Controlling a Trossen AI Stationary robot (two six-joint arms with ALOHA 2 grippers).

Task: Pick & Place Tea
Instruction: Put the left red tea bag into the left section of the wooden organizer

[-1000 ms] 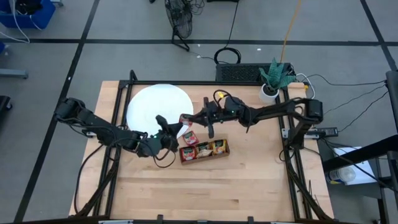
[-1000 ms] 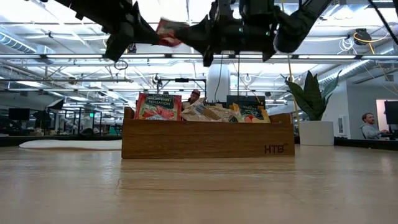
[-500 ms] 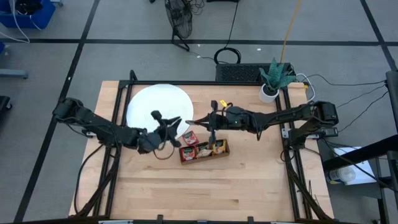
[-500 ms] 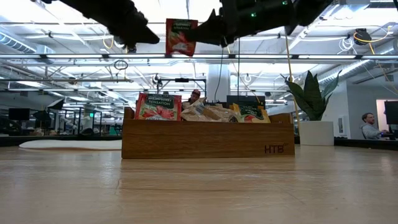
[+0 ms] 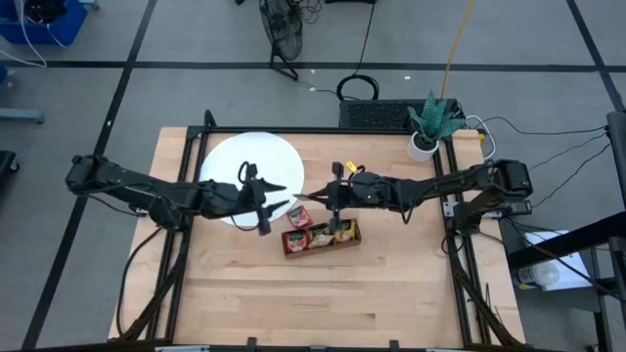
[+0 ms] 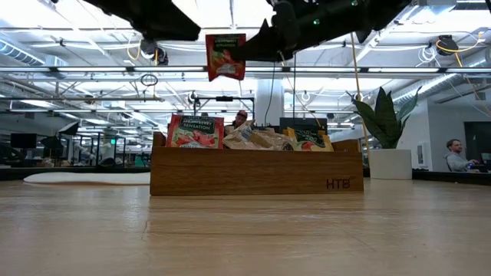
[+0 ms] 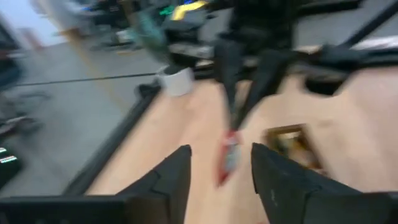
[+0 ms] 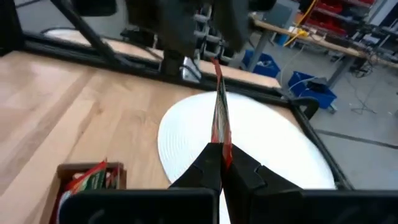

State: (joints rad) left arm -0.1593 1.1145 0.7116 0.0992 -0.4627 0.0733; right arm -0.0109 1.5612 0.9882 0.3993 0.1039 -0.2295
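Observation:
A red tea sachet (image 6: pixel 225 56) hangs in the air over the left end of the wooden tray (image 5: pixel 321 238), with my right gripper (image 8: pixel 222 152) shut on it. My left gripper (image 5: pixel 279 197) stands open just left of the sachet, over the near edge of the white disc (image 5: pixel 235 161). Its two fingers are spread and nothing is between them. In the left wrist view the sachet (image 7: pixel 229 155) shows a little beyond those fingers. More tea sachets (image 6: pixel 196 132) stand upright in the tray's compartments. My right gripper pinches the sachet's side edge (image 6: pixel 244 52) between its two fingers (image 8: pixel 208 158). The fingers reach in about level from the table's right. The sachet is lifted clear and hangs upright, its printed face toward the table's near edge.
The tray (image 6: pixel 257 172) sits mid-table with the white disc (image 8: pixel 267 143) behind it to the left. A potted plant (image 5: pixel 430 122) stands at the far right corner. Bare wood lies along the near half of the table (image 5: pixel 342 303). A person (image 6: pixel 456 153) sits far off in the room.
My left gripper has opened, let go of the red sachet, rolled and risen a little. My right gripper has kept the sachet and rolled. The sachet has swung from a tilt between both grippers to hanging upright.

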